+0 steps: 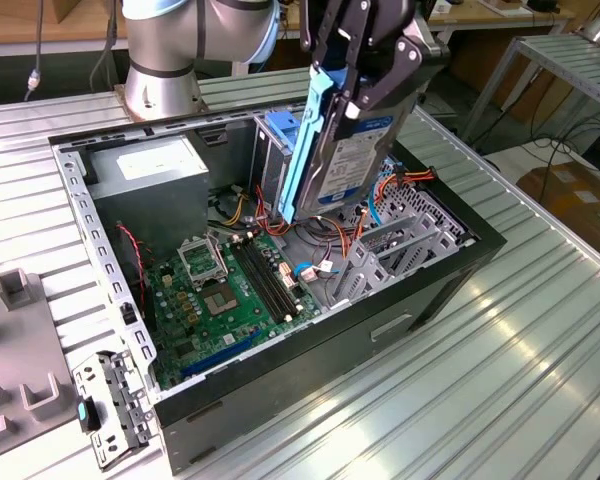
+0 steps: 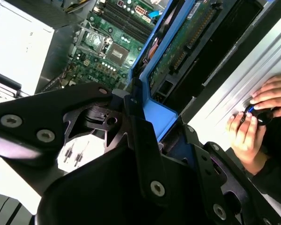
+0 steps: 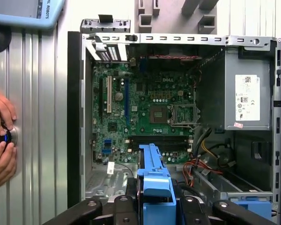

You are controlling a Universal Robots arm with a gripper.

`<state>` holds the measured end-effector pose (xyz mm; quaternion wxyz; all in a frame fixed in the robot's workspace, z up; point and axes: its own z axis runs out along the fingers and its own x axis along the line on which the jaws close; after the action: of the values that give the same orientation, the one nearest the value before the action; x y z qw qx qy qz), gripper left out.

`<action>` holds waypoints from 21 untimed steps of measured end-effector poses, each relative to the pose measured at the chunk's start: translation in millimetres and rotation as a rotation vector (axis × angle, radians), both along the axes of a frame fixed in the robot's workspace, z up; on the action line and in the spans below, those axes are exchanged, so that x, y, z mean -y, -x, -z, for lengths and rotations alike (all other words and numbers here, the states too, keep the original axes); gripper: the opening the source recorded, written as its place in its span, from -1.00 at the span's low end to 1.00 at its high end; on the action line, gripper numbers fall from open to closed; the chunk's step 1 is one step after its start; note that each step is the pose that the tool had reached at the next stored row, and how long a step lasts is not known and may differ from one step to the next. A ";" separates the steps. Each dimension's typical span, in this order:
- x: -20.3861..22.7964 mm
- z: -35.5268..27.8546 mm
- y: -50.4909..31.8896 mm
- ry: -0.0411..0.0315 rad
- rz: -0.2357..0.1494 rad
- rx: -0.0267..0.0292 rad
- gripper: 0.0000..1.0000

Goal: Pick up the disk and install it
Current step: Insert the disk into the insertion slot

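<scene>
Ribbed aluminium worktop (image 1: pixel 520 330) carries the open computer case (image 1: pixel 280 400), and your end effector (image 1: pixel 365 75) is clamped on the disk (image 1: pixel 355 160) by its blue rails, which hangs directly below it on edge, long axis steeply tilted, lower end over the case interior beside the grey drive cage (image 1: pixel 400 245).

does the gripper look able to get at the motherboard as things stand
Probably not directly: the gripper is shut on the disk, which hangs below it over the open case, so the disk would likely meet the motherboard first.
</scene>
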<state>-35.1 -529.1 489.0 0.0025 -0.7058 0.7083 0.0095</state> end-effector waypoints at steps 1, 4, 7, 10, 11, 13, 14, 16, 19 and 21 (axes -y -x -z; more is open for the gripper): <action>1.0 0.8 -2.5 -0.0001 0.000 0.0001 -0.25; 2.3 3.8 -17.5 0.0001 0.000 0.0000 -0.25; 3.1 6.3 -26.1 -0.0003 0.000 0.0003 -0.25; 10.5 10.8 -30.6 0.0000 0.000 0.0007 -0.25; 12.4 11.9 -31.3 0.0000 0.000 0.0010 -0.25; 14.7 13.8 -33.2 -0.0003 0.000 0.0039 -0.25; 15.1 14.4 -34.6 -0.0003 0.000 0.0075 -0.25; 15.3 15.3 -37.7 0.0003 0.000 0.0153 -0.25; 16.2 16.9 -43.5 0.0002 0.000 0.0227 -0.25; 18.5 18.1 -45.8 0.0000 0.000 0.0228 -0.25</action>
<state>10.8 -547.6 470.9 0.0106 -0.7059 0.7083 0.0014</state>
